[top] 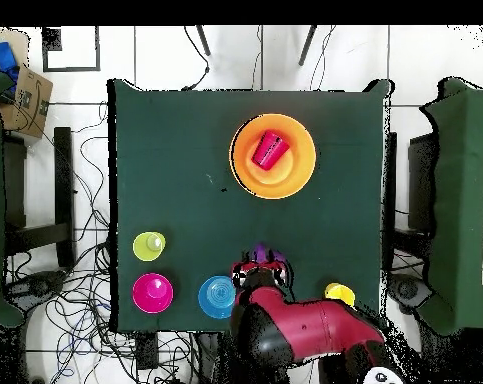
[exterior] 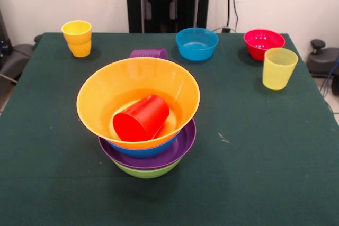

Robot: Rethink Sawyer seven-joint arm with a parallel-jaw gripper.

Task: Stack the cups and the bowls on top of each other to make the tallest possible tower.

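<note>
The tower stands mid-table: a green bowl at the bottom, then a purple bowl, a blue bowl and the wide orange bowl on top. A red cup lies on its side inside the orange bowl. Standing apart on the table are an orange-yellow cup, a purple cup, a pale yellow cup, a small blue bowl and a red-pink bowl. My gripper is drawn back at the table's edge by the purple cup, holding nothing I can see.
The dark green table ends close behind the loose cups and bowls. The red arm hangs over the table's edge between the small blue bowl and the orange-yellow cup. Cables and chairs surround the table.
</note>
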